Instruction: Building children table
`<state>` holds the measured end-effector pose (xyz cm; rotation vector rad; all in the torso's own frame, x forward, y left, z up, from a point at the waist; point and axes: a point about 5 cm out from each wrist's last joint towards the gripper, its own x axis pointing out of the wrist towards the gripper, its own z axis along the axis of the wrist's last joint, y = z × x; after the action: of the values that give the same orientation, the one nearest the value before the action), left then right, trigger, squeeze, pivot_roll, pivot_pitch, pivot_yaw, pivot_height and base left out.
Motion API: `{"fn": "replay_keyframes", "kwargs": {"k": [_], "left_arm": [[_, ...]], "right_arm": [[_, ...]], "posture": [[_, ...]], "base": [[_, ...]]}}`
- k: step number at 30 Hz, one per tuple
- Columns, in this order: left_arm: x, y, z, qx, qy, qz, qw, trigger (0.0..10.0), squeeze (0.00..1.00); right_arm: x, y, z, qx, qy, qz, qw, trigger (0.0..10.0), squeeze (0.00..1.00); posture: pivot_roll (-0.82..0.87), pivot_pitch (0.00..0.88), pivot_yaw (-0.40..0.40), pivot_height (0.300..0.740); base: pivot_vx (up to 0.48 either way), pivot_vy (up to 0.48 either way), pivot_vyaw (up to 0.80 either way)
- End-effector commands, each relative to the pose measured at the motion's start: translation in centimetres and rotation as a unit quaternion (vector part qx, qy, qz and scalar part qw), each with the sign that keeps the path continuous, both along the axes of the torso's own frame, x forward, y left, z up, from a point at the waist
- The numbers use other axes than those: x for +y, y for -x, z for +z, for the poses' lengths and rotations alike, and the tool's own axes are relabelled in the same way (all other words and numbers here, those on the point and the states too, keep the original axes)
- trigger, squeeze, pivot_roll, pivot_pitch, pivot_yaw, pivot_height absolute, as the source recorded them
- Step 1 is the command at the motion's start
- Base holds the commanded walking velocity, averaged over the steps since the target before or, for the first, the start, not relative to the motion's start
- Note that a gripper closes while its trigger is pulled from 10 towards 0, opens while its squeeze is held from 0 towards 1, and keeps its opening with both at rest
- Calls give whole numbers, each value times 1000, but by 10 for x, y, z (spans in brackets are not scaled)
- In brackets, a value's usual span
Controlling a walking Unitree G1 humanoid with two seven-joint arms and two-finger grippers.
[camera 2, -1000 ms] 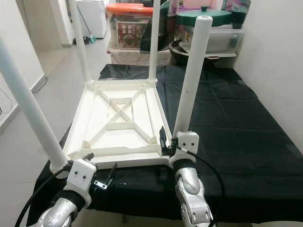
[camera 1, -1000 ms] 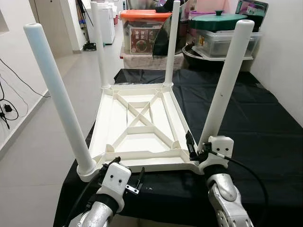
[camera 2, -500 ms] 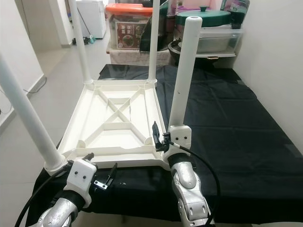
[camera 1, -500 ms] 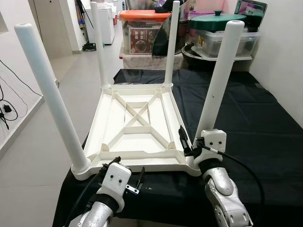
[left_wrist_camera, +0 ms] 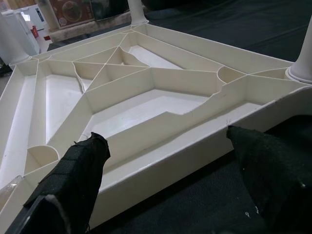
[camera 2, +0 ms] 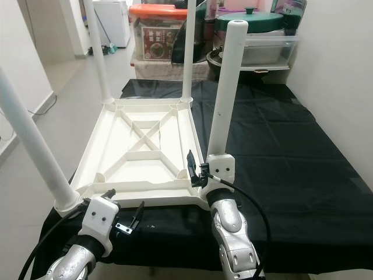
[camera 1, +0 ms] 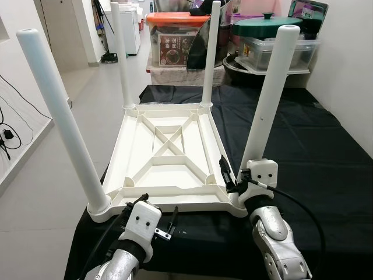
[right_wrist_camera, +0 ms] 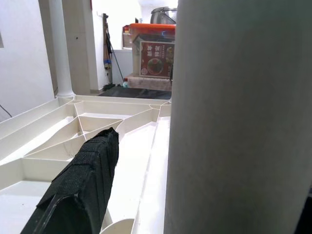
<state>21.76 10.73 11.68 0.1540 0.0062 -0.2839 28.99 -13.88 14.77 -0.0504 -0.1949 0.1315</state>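
**Upside-down children's table, four legs in**

The white children's table (camera 1: 169, 160) lies inverted on the black-covered table (camera 1: 291, 146), near its left front corner. The left gripper (camera 1: 166, 221) hangs before the rim, fingers open. The right gripper (camera 1: 233, 181) straddles the near right leg (camera 1: 265, 99), probably steadying it; contact is hidden.

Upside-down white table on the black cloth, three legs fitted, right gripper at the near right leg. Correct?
Not quite: four legs are fitted, as the left eye view shows. The table lies upside down on the black cloth, with the right gripper at the near right leg.
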Motion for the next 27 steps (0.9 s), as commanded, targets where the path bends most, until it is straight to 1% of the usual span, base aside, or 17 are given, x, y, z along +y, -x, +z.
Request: {"fn": "replay_keyframes", "kwargs": {"k": [1, 14, 27], "left_arm": [[0, 1, -3, 4, -3, -1, 1000, 10000, 0], [3, 0, -2, 5, -1, 4, 1000, 10000, 0], [3, -1, -2, 5, -6, 6, 1000, 10000, 0]], "right_arm": [[9, 0, 4, -5, 8, 20, 1000, 10000, 0], [9, -1, 4, -3, 5, 20, 1000, 10000, 0], [12, -1, 4, -1, 6, 26, 1000, 10000, 0]], "posture": [[56, 0, -25, 740], [84, 0, -17, 740], [90, 0, -28, 740]], "base": [[0, 0, 0], [0, 0, 0], [0, 0, 0]]}}
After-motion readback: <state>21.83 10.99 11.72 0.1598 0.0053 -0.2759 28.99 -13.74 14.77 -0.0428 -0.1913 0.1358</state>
